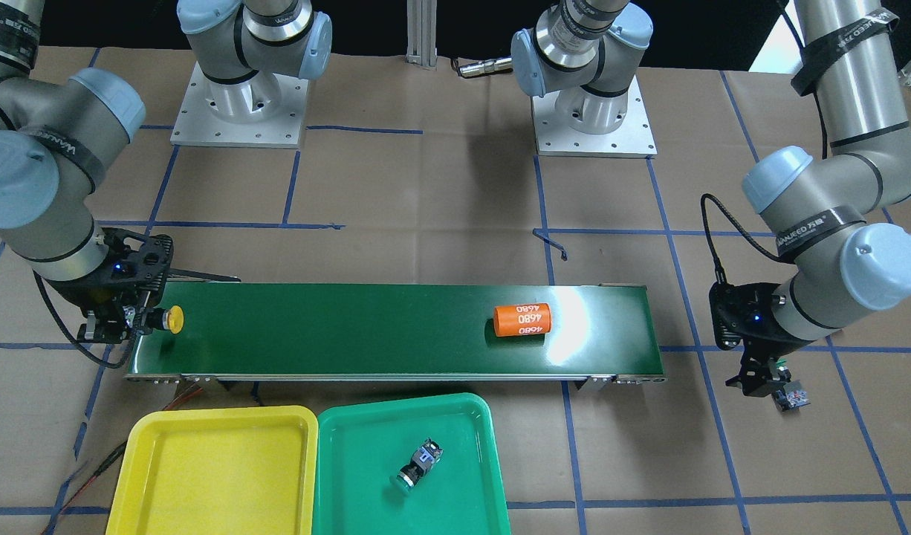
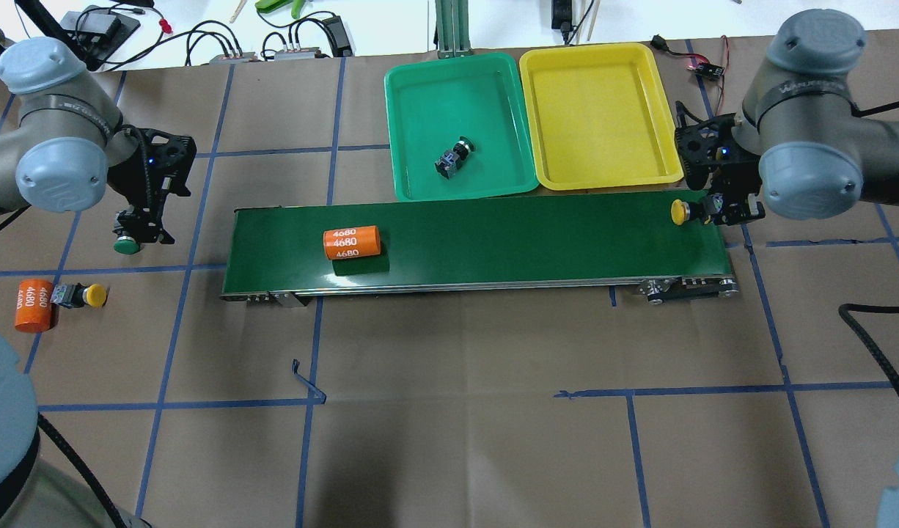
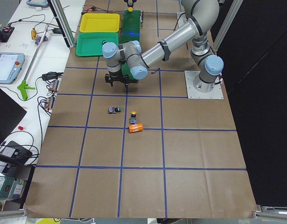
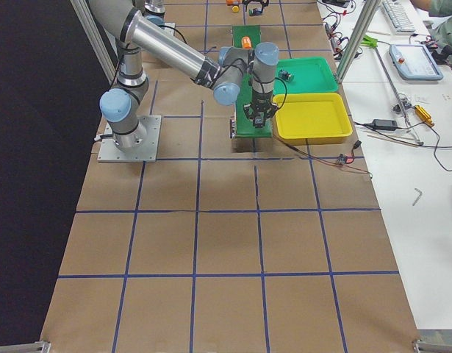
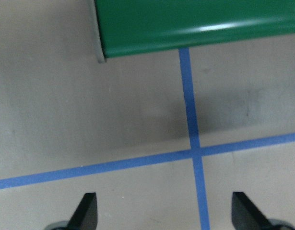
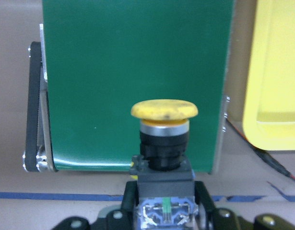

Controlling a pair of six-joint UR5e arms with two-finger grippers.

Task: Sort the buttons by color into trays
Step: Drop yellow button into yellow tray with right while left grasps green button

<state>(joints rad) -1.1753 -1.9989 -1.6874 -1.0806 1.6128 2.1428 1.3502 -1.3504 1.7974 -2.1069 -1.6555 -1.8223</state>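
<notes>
My right gripper (image 2: 705, 213) is shut on a yellow button (image 2: 680, 213) and holds it on its side over the right end of the belt, close to the yellow tray (image 2: 596, 103). The right wrist view shows the fingers (image 6: 201, 201) clamping the button's body (image 6: 164, 177). My left gripper (image 2: 138, 231) is open and empty above the table, left of the belt. A green button (image 2: 127, 246) lies on the table by it. Another green button (image 2: 455, 156) lies in the green tray (image 2: 420, 81). A second yellow button (image 2: 86, 295) lies at the far left.
The long dark-green conveyor belt (image 2: 508, 235) carries an orange 4680 cylinder (image 2: 351, 242). Another orange cylinder (image 2: 33, 306) touches the loose yellow button. The two trays stand side by side behind the belt. Cables and tools lie past the table's far edge.
</notes>
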